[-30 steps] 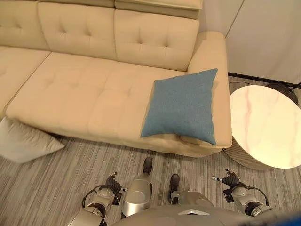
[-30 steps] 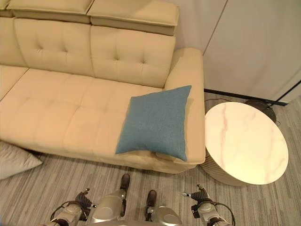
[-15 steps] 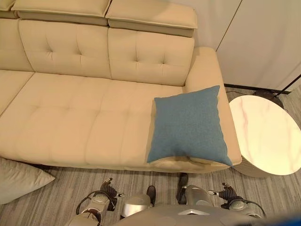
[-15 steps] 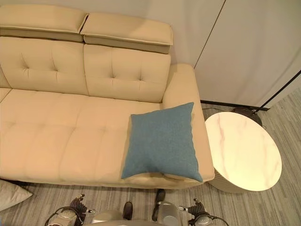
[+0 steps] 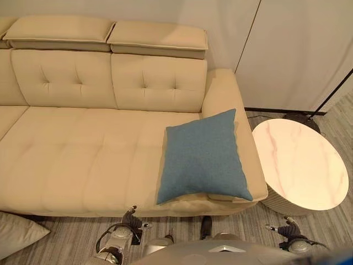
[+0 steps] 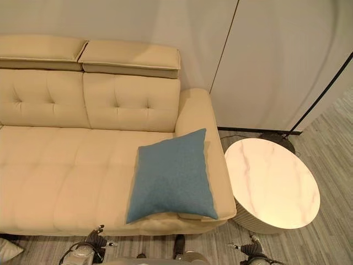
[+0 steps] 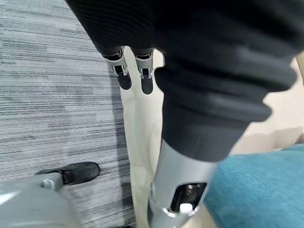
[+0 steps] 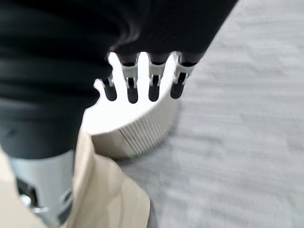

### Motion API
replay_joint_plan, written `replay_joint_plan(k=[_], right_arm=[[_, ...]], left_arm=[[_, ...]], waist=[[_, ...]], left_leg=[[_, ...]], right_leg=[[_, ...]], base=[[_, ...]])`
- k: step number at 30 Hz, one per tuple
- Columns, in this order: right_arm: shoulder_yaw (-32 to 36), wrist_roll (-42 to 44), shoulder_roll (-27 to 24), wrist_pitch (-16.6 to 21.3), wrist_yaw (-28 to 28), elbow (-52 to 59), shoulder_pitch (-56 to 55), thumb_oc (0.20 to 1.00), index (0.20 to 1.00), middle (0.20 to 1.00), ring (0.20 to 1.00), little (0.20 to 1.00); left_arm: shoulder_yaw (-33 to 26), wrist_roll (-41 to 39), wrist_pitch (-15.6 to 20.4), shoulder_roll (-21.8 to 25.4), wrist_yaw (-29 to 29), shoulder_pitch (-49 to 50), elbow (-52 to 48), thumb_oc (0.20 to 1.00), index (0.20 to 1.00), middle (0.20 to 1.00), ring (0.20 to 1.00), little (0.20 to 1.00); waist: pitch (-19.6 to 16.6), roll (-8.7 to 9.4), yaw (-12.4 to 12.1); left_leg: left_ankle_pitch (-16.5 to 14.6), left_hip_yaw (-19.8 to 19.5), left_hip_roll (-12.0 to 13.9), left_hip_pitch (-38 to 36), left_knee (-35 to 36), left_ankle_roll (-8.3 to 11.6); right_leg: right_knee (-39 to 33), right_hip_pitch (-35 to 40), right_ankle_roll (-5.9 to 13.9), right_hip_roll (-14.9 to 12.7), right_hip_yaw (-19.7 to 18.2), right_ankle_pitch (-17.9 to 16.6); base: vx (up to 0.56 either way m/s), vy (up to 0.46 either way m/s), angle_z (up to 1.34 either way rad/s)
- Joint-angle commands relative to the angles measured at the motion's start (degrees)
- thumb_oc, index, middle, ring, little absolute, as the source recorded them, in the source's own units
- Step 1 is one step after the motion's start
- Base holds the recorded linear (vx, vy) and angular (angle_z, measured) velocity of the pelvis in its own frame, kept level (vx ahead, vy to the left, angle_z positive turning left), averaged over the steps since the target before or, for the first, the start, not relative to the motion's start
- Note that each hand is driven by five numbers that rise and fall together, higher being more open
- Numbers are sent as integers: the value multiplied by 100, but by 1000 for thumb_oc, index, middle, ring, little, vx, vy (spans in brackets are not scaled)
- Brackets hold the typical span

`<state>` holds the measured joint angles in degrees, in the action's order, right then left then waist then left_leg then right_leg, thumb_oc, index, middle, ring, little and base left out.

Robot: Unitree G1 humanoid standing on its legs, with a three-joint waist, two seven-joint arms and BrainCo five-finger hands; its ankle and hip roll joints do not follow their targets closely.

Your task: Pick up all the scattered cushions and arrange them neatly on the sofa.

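1. A cream tufted sofa (image 5: 83, 160) stands on the grey striped floor (image 6: 331, 138).
2. A blue cushion (image 5: 202, 156) lies flat on the sofa's seat at the right end, against the armrest, with its front edge at the seat's front edge.
3. A grey cushion (image 5: 16, 233) lies on the floor by the sofa's front left.
4. A round marble-topped side table (image 5: 300, 163) stands on the floor just beside the sofa's right armrest.
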<state>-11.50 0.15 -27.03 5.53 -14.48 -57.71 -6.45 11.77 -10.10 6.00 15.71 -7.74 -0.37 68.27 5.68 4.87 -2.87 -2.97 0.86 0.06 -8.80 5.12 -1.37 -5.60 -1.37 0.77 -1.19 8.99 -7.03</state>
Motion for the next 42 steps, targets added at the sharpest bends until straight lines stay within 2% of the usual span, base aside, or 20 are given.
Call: replay_joint_plan(k=[1, 4, 5, 9, 16, 21, 27, 34, 42], right_arm=[[462, -185, -364, 230, -238, 626, 290, 1000, 1000, 1000, 1000, 1000], [1007, 294, -563, 372, -218, 1614, 241, 1000, 1000, 1000, 1000, 1000], [1012, 295, -564, 366, -216, 1624, 232, 1000, 1000, 1000, 1000, 1000], [1281, 1219, -261, 617, -314, 2279, 594, 1000, 1000, 1000, 1000, 1000], [721, 2003, 349, 756, -428, 1581, 1643, 1000, 1000, 1000, 1000, 1000], [469, 2126, 695, 714, -361, 1358, 1675, 1000, 1000, 1000, 1000, 1000], [94, 1777, 868, 547, -309, 1224, 1579, 1000, 1000, 1000, 1000, 1000], [-83, 1891, 901, 568, -390, 1144, 2035, 1000, 1000, 1000, 1000, 1000], [-161, 1784, 862, 748, -478, 1942, 2291, 1000, 1000, 1000, 1000, 1000]], left_arm=[[-187, 20, 191, -39, -65, -259, 101, 1000, 1000, 1000, 1000, 1000], [-299, -17, 165, -77, -17, -103, 57, 1000, 1000, 1000, 1000, 1000], [-296, -17, 164, -77, -17, -102, 56, 1000, 1000, 1000, 1000, 1000], [-378, -236, 179, -122, -58, -62, -108, 1000, 1000, 1000, 1000, 1000], [-147, -379, 188, -96, -109, -155, -298, 1000, 1000, 1000, 1000, 1000], [-70, -407, 200, -136, -151, -179, -299, 1000, 1000, 1000, 1000, 1000], [93, -397, 236, -43, -305, -520, -624, 1000, 1000, 1000, 1000, 1000], [144, -862, 439, 184, -577, -1201, -1315, 1000, 1000, 1000, 1000, 1000], [69, -1122, 585, 137, -729, -1332, -1568, 1000, 1000, 1000, 1000, 1000]], waist=[[188, 90, 3], [181, 91, 33], [180, 90, 30], [222, 62, -25], [429, 109, -372], [547, 132, -451], [744, 155, -403], [1115, 193, -355], [1186, 200, -287]], left_leg=[[-76, -335, -196, 383, -12, 13], [-98, -288, -191, 398, -12, 2], [-99, -287, -190, 398, -12, 2], [-83, -329, -195, 510, -12, -5], [7, -503, -172, 740, -12, 4], [15, -522, -158, 746, -12, 15], [72, -548, -143, 920, -12, 32], [210, -580, -214, 1614, -202, 32], [169, -509, -340, 1961, -409, -25]], right_leg=[[60, 496, 515, -219, -124, 573], [60, 454, 539, -218, -152, 555], [60, 454, 539, -217, -153, 555], [60, 325, 539, -213, -135, 543], [60, 146, 500, -166, -4, 580], [60, 136, 487, -148, 28, 590], [60, -35, 484, -147, 78, 550], [60, -588, 481, -200, 114, 334], [65, -797, 475, -313, 82, 218]], base=[[6, 16, -4], [5, 17, -3], [9, 31, 0], [3, 9, 0], [-5, -9, 14], [10, -8, 5], [-27, -4, -1], [-120, 2, 5], [-11, 49, 1]])
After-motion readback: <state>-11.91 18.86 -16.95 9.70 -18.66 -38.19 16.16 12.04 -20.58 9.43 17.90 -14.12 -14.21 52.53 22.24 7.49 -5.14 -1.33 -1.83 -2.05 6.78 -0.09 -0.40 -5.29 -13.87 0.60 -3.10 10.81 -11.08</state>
